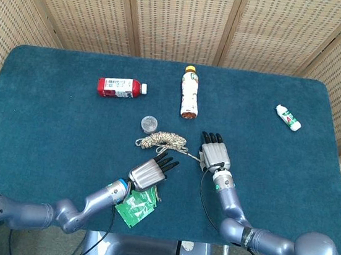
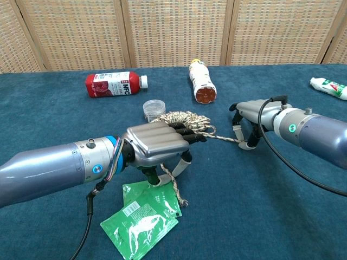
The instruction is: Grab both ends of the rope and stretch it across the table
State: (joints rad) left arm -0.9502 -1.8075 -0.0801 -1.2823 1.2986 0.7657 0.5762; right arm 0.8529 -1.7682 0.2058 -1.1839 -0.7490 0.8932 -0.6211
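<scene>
The rope (image 1: 162, 141) is a pale twisted cord flecked with darker strands, lying mostly as a loose bundle of coils near the middle of the table (image 1: 46, 125). From the bundle one strand runs out toward the right edge and another trails toward the near edge, ending beside some green packets (image 2: 146, 214).

We see our left hand (image 2: 157, 143) hovering palm-down over that near strand, knuckles up, its dark fingertips (image 2: 192, 136) reaching to the edge of the coils. The thumb and a finger point down at the cord on either side of it; whether they actually pinch the rope we cannot tell from either view.

Our right hand (image 2: 250, 116) sits just right of the bundle, also palm-down and arched, its fingertips planted on the table at the end of the right-running strand. The strand reaches in under those fingers, but we cannot tell if it is clamped or merely touched.

The coils lie between the two hands, closer to the far side of them. A small clear jar (image 1: 149, 123) stands just beyond the bundle. Further toward the far edge lie a red bottle (image 1: 121, 87) on its side and a white bottle with a yellow cap (image 1: 190, 91). A small white-and-green bottle (image 1: 288, 117) rests near the right edge.
</scene>
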